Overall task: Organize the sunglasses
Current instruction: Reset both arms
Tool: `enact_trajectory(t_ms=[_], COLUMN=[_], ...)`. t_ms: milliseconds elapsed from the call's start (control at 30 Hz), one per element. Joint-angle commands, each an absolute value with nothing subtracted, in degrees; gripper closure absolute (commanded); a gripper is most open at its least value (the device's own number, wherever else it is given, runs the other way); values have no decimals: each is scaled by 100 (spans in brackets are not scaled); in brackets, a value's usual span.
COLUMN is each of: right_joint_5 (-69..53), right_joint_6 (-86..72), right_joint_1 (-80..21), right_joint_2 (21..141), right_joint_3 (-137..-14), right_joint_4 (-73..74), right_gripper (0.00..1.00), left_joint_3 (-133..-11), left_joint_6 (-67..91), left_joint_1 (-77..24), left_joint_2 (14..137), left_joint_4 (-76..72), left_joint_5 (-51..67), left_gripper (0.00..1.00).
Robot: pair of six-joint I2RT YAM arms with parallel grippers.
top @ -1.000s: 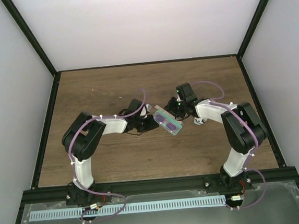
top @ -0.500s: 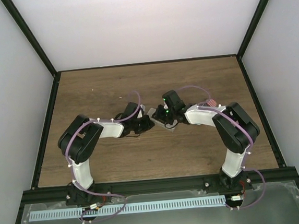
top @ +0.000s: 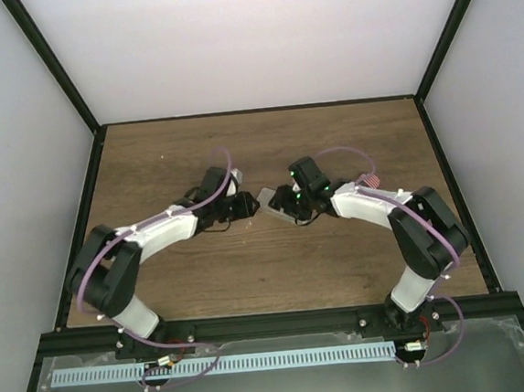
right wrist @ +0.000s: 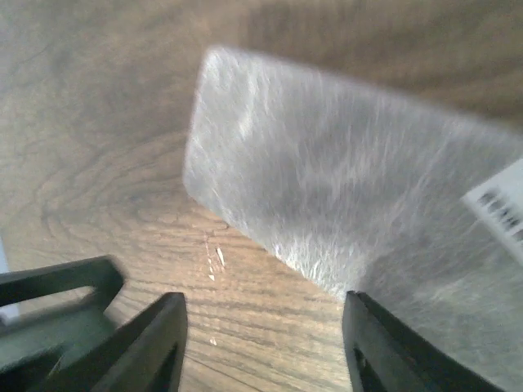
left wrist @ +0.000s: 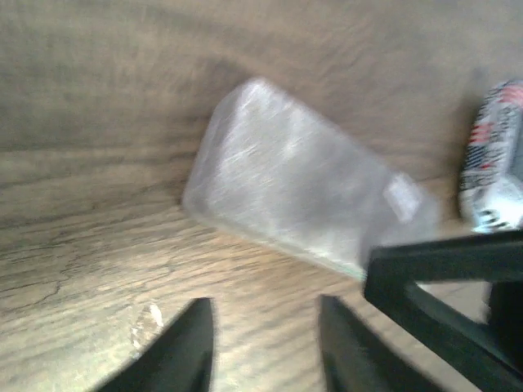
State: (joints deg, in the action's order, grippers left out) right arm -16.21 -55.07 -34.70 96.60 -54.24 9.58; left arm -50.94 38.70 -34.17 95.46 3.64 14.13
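The left arm has stretched out farther across the table point(top: 149, 169) than it did a second ago, and its shoulder has swung out to the left. The right arm has come in over the grey case point(top: 272, 201). A second ago, purple lenses showed through that case. Now it only looks grey and frosty, with a small white label on it.

I cannot see the sunglasses at all right now. My guess is that the purple pair is shut inside the grey case, but I can't be sure.

The case lies flat on the wood, right between the two claws. From above, its long side runs on a slant, from far-left to near-right.

The left claw point(left wrist: 263, 309) has its two fingers apart, with nothing between them. The case sits just ahead of it, turned sideways across its path. The right claw point(right wrist: 263, 302) also has its fingers apart, wider, and holds nothing. The edge of the case reaches one of its fingers, and the case fills most of its view. So I think the right claw is the nearer one.

A small striped case point(left wrist: 489, 155) lies off to the right, past the grey one.
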Motion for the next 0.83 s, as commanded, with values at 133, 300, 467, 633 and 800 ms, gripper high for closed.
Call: enact_trajectory(t_ms=[133,300,467,633,800], right_joint_5=[-577,-642,-681,-924,-1033], right_joint_6=[-4117,-3788,-3669,-3876,-3900], right_joint_1=[-3107,-2947,-2858,-2773,-2760], right_joint_2=[9080,8663,8590,8474,8435], right_joint_3=[-6715,-6980,-7231,-6998,-6915], right_joint_4=[2181,1955,2100,1863,1801], right_gripper=[0,0,0,0,0], left_joint_3=[-6191,-6505,-6513,-6363,-6060], left_joint_6=[2675,2689,2697,2738,2814], left_joint_1=[-3323,-2989,-2763,-2742,-2741], left_joint_2=[8193,8287,8366,8257,8042], left_joint_4=[2218,2199,2101,2177,2134], left_joint_5=[567,685,809,887,824], left_gripper=[1,0,0,0,0])
